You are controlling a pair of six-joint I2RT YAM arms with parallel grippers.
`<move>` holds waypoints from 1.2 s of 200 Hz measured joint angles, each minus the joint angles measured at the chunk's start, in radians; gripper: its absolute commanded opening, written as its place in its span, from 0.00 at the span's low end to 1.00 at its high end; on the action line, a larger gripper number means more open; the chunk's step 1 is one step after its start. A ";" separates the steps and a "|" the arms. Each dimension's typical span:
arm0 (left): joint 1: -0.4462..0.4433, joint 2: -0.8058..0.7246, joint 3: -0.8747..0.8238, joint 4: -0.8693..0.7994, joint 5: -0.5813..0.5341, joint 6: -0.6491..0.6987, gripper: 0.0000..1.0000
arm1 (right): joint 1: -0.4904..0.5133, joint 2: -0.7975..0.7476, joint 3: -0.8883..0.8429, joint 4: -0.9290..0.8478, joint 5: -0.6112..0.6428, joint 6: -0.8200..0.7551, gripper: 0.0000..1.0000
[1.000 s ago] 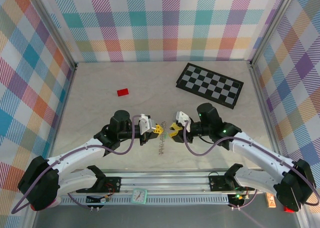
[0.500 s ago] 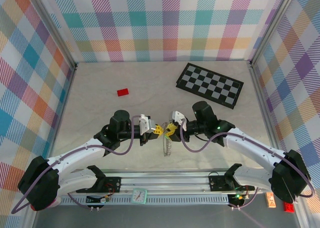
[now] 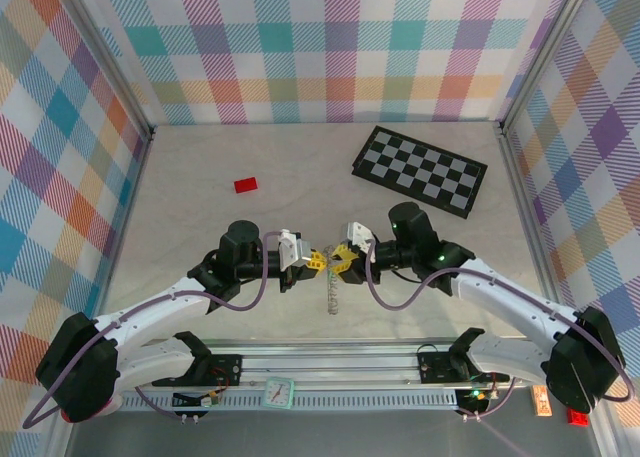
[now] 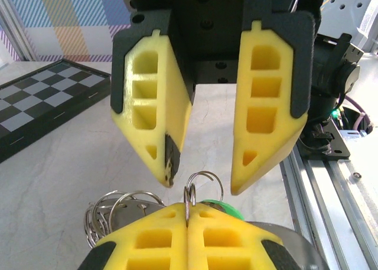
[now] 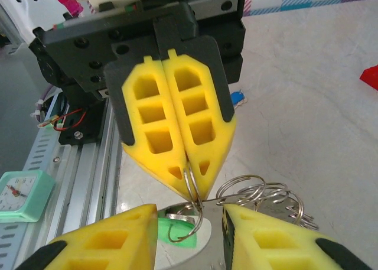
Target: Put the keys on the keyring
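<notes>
My left gripper (image 3: 315, 260) (image 4: 188, 210) is shut on a thin wire loop of the keyring (image 3: 333, 295), pinching it at the fingertips. The rest of the keyring hangs below as silvery coils (image 4: 112, 208) (image 5: 260, 193). The green key (image 4: 227, 208) (image 5: 177, 228) hangs on the pinched loop, just under the fingers. My right gripper (image 3: 345, 260) (image 5: 189, 210) faces the left one tip to tip. It is open, with the loop standing between its fingers (image 4: 168, 163), untouched. The blue key (image 5: 237, 97) lies on the table under the left arm.
A flat red block (image 3: 245, 185) (image 5: 371, 76) lies at the back left of the table. The checkerboard (image 3: 420, 171) sits at the back right. The metal rail (image 3: 330, 362) with a small clock (image 3: 279, 392) runs along the near edge.
My right gripper has moved left, closing up to the left gripper's tips. The hanging keyring has swung a little to the right. The left gripper has stayed shut and still.
</notes>
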 measured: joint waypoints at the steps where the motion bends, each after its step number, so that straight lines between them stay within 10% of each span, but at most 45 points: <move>1: 0.000 0.000 0.000 0.000 0.000 0.000 0.00 | 0.000 -0.001 0.000 0.000 0.000 0.000 0.33; 83: 0.000 0.000 0.000 0.000 0.008 0.000 0.00 | 0.000 0.055 0.012 0.024 -0.026 0.000 0.22; 126: 0.007 0.001 0.000 -0.005 0.006 -0.001 0.00 | -0.006 0.085 0.030 0.020 -0.056 -0.018 0.00; 168: 0.007 0.002 0.000 -0.014 -0.035 -0.010 0.28 | -0.005 0.102 0.072 -0.069 -0.056 -0.069 0.00; 240: 0.005 0.010 0.089 -0.187 -0.076 0.056 0.11 | 0.015 0.164 0.236 -0.306 0.050 -0.212 0.00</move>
